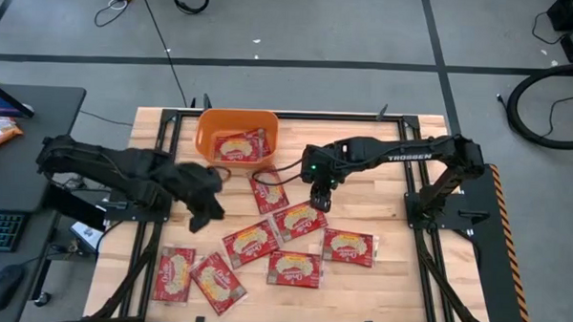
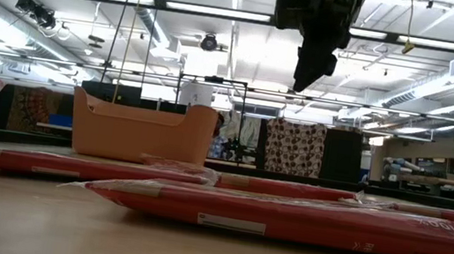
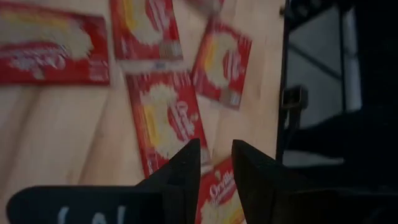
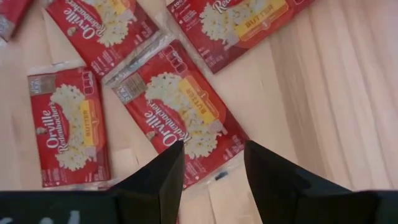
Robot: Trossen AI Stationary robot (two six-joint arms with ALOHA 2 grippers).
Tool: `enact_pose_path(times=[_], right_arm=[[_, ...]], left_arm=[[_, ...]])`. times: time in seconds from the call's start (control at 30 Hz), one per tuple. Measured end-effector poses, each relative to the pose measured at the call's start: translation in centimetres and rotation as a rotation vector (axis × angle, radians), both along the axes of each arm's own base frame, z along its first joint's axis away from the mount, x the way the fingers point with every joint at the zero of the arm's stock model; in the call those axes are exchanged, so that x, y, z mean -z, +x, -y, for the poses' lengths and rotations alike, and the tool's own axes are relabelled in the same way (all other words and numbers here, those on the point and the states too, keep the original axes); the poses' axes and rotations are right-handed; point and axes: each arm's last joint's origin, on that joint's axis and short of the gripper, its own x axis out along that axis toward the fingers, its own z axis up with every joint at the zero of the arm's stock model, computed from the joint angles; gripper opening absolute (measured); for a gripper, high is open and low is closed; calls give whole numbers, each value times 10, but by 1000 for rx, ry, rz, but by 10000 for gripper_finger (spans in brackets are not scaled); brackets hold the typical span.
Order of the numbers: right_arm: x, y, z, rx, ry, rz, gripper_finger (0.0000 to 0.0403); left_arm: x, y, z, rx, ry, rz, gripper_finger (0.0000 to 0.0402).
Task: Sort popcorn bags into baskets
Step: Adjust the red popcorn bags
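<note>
The orange basket [image 1: 236,140] sits at the far edge of the table w/ some bags already inside. The rest of the popcorn bags [image 1: 267,257] lie flat on the wood, spread across the middle and near side.

The right gripper [image 1: 320,202] hangs over the table, fingers apart, nothing in them. Right under it is one red bag [image 4: 176,112]. In the right wrist view that bag fills the gap in front of the two fingers. Its long side runs slantwise, not lined up w/ the gap. So I think the wrist may need a small turn before going down, or the fingers may catch only a corner.

The left gripper [image 1: 206,216] is over the left part of the table, near the bags at the near left corner. Its fingers [image 3: 185,171] have a small gap and hold nothing. A bag [image 3: 165,121] lies just ahead of them.

Right arm looks nearer to its bag, and the basket is up and to its left from there.
</note>
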Motion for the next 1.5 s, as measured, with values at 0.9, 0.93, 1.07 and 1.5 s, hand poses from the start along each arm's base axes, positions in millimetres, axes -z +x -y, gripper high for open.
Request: enact_pose_path(times=[0.9,0.93,1.07,1.5], right_arm=[[-21,-23,8,-102,-96,-4,171],[-21,-23,7,-102,-95,-4,171],[-21,-23,3,-111,-92,-3,171],[-23,-17,0,-67,-74,60,171]], left_arm=[[97,-14,63,298,-105,-563,85],[101,-18,60,283,-129,-560,81],[111,-32,52,225,-197,-544,66],[124,-47,55,198,-84,-543,144]])
